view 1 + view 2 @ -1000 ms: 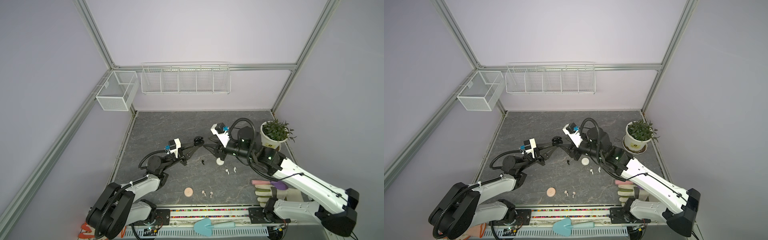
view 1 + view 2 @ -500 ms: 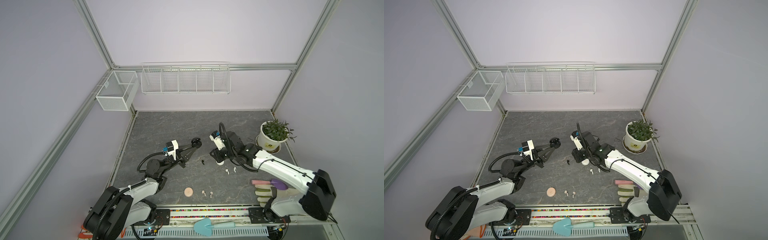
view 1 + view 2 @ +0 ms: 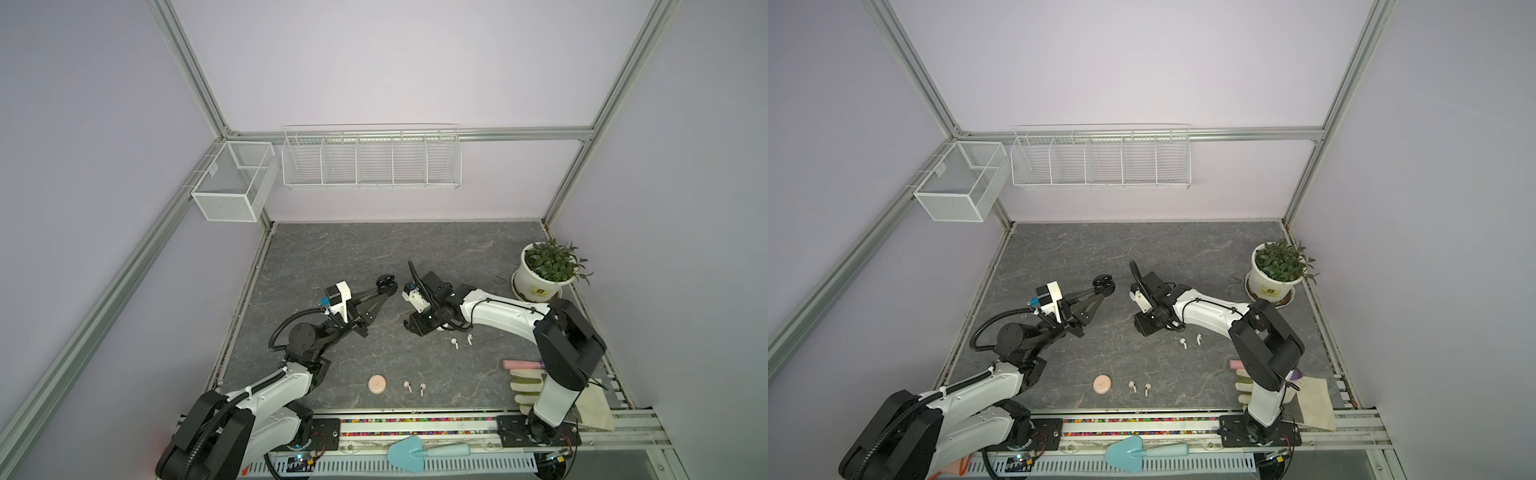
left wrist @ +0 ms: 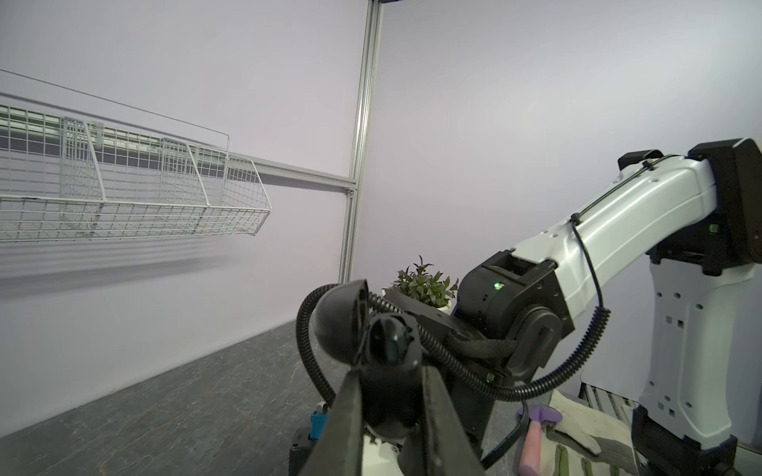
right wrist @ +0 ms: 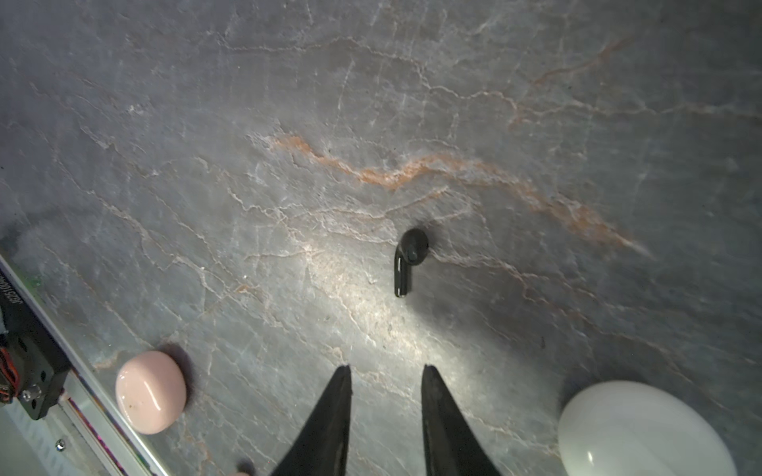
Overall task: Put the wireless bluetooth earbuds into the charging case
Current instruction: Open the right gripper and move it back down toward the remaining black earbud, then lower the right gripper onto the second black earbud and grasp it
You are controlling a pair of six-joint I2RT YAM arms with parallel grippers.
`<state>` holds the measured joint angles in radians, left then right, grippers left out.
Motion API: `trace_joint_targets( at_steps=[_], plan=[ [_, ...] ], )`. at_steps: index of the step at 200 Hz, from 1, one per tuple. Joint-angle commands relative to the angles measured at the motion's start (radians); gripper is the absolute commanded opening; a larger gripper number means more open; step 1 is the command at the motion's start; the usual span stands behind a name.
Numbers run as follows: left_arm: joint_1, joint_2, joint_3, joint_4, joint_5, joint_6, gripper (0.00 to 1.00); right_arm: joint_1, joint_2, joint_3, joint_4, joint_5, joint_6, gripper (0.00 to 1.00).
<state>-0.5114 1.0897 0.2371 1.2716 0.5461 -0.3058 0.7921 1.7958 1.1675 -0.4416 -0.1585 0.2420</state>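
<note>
We pinch open round black charging case [image 4: 338, 321] in left gripper [image 4: 389, 373]; right gripper [image 5: 385, 369] spread over black stemmed earbud [image 5: 406, 261]; white earbuds [image 3: 454, 343], pink earbuds [image 3: 407, 386] unseated.

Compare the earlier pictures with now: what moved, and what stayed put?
The right gripper dropped from beside the open black charging case toward the table, jaws apart, empty, near the black earbud. The left gripper stays shut on that case; white earbuds and pink earbuds unmoved.

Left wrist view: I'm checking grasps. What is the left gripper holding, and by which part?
The left gripper clamps the open round black plastic charging case by its base, lid free.
</note>
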Motion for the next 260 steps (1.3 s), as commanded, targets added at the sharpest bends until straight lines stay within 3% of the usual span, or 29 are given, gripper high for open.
trace_joint_targets(
  at_steps=[1, 95, 260],
  plan=[
    [-0.001, -0.006, -0.007, -0.012, -0.013, 0.007, 0.0, 0.003, 0.036, 0.048, -0.024, -0.002, -0.021, 0.36],
    [-0.001, 0.002, -0.011, 0.004, -0.01, 0.0, 0.0, -0.002, 0.16, 0.16, -0.051, 0.033, -0.045, 0.4],
    [-0.001, 0.002, -0.015, 0.009, -0.011, 0.0, 0.0, 0.002, 0.242, 0.221, -0.077, 0.053, -0.047, 0.31]
  ],
)
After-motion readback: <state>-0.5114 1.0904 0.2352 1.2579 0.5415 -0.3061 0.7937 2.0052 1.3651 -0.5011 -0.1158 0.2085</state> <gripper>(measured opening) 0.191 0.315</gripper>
